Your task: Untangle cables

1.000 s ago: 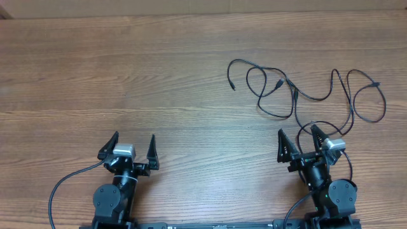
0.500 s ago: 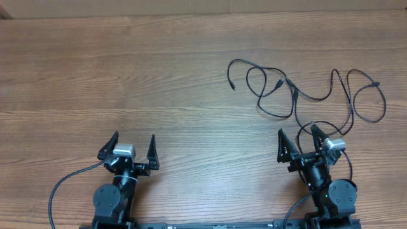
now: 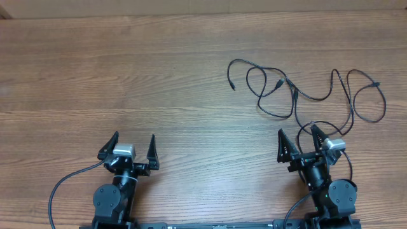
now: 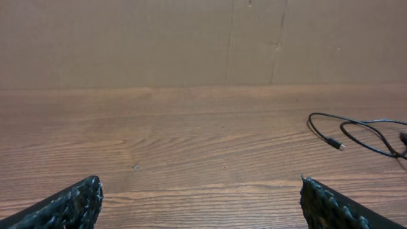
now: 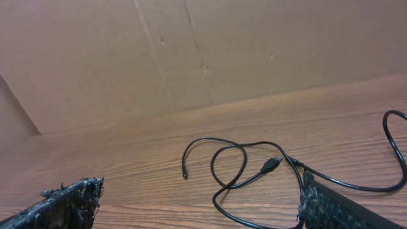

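The cables (image 3: 299,92) lie as thin black cords in loose overlapping loops on the right half of the wooden table, with small plugs at their ends. Their left end shows in the left wrist view as the cables (image 4: 356,132) at far right. In the right wrist view the cables (image 5: 254,175) lie just ahead of the jaws. My right gripper (image 3: 297,142) stands open at the near edge, just below one loop, holding nothing. My left gripper (image 3: 133,144) is open and empty at the near left, far from the cords.
A brown cardboard wall (image 5: 203,51) stands along the table's far edge. Thicker black arm wires (image 3: 60,187) trail from both arm bases at the near edge. Bare wood table (image 3: 127,76) fills the left and middle.
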